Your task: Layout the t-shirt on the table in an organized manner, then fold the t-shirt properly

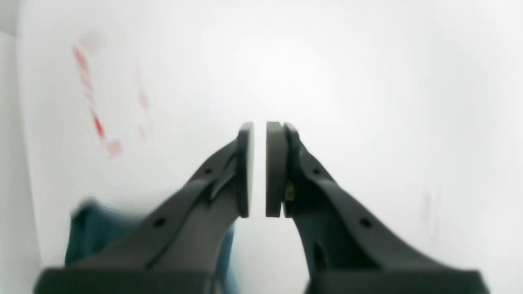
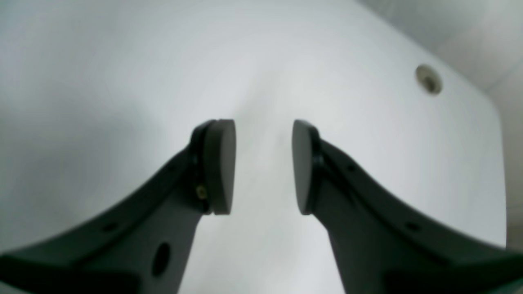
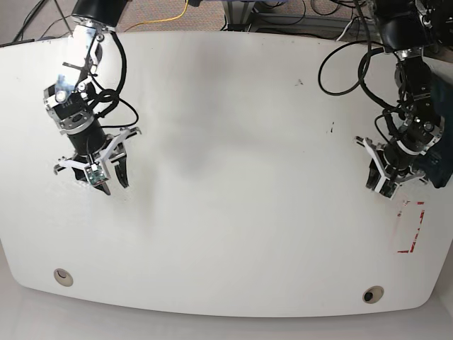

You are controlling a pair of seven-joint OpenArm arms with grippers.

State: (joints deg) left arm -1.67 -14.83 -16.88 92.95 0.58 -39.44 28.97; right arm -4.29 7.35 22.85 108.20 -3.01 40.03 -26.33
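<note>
Left wrist view: left end effector w/ pads nearly together, only a thin sliver of white between them, nothing pinched, so clenched on nothing. It hangs over the white counter. The t-shirt, dark blue and blurred, shows low and to the left of the end effector, partly hidden behind its left finger, apart from the pads. A red tape mark lies farther out, up and left of the pads, also blurred. Right wrist view: right end effector w/ pads clearly apart, bare counter seen through the gap, nothing between them, so released. A round grommet hole sits up and to the right of it, near the counter's rounded corner. No shirt in this view. Base view: right end effector on the pic's left side, pointing down at the counter, fingers spread. Left end effector on the pic's right side, close to the counter's edge. The t-shirt is a dark bunch just beside the left end effector on its outer side, at the counter's right edge, mostly cut off by the frame; can't tell whether it touches the arm. The red tape mark lies just below the left end effector. Two grommet holes, one below the right end effector, another below the left.
</note>
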